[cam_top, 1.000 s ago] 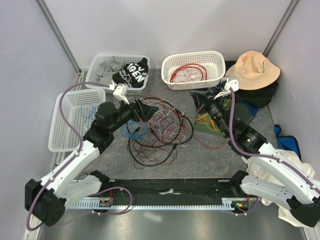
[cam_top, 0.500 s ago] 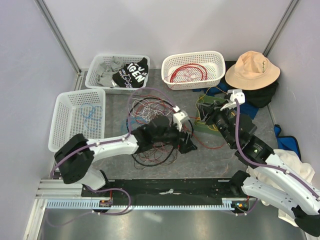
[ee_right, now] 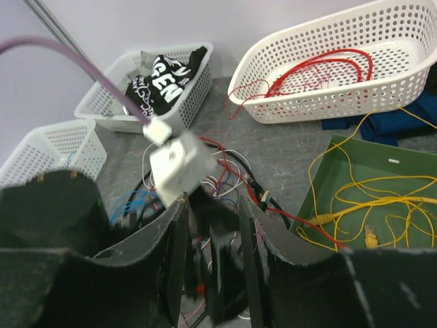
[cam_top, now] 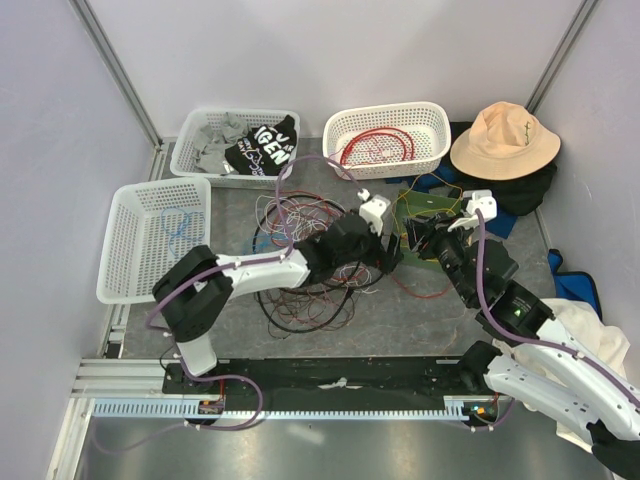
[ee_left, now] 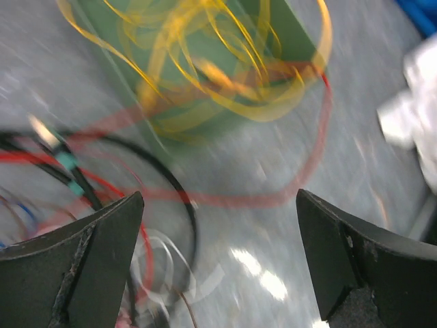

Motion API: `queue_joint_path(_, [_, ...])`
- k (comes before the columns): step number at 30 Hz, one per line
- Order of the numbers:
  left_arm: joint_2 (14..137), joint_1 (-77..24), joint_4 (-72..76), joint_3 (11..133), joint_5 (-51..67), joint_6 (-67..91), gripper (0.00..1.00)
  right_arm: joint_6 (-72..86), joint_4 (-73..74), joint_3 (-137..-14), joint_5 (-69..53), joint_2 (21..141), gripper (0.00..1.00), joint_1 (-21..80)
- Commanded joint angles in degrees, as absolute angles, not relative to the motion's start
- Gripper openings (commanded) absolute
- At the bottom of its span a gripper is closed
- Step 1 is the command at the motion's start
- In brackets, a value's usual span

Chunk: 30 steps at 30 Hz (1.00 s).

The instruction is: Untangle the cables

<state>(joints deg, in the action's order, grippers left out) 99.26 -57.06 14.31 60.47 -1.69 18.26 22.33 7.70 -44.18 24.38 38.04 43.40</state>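
The cables (cam_top: 300, 275) lie in a loose tangle of black, red, white and blue wires mid-table. My left gripper (cam_top: 388, 256) reaches across that heap to its right edge. In the left wrist view the left gripper (ee_left: 218, 232) is wide open over bare table, with a red cable (ee_left: 273, 198) and a black cable (ee_left: 184, 205) beneath and yellow cables (ee_left: 205, 61) ahead. My right gripper (cam_top: 422, 240) hovers close by; the right gripper (ee_right: 213, 205) has its fingers (ee_right: 172, 260) apart, nothing between them, the left arm's dark gripper behind.
A green tray (cam_top: 440, 205) holds yellow cables. The back basket (cam_top: 390, 118) holds red cables; the left basket (cam_top: 130, 240) holds blue ones. Another basket (cam_top: 205, 125) has clothes. A tan hat (cam_top: 505, 140) lies back right and white cloth (cam_top: 580, 325) at right.
My left arm has swung from the heap's left side across to its right edge. The right gripper has drawn back toward me and its jaws have come apart.
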Motion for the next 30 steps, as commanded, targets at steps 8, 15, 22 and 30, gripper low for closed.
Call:
queue_joint_path(8, [105.3,-44.6,24.3,61.7,6.5,57.5,1.00,22.1,7.5,-42.5,26.6,36.2,0.43,43.5])
queue_joint_path(15, [103.4,-44.8,37.9,55.9,6.8,74.6,1.00,21.6,6.1,-41.0,27.5,35.8,0.43,43.6])
queue_joint_path(22, [106.9,-45.8,40.4,57.8,5.1,81.6,1.00,22.7,5.5,-40.1,26.7,35.7,0.43,43.6])
queue_joint_path(30, [113.0,-45.8,42.0,58.0,6.3,85.6,0.99,22.1,6.6,-39.8,27.6,33.6,0.43,43.5])
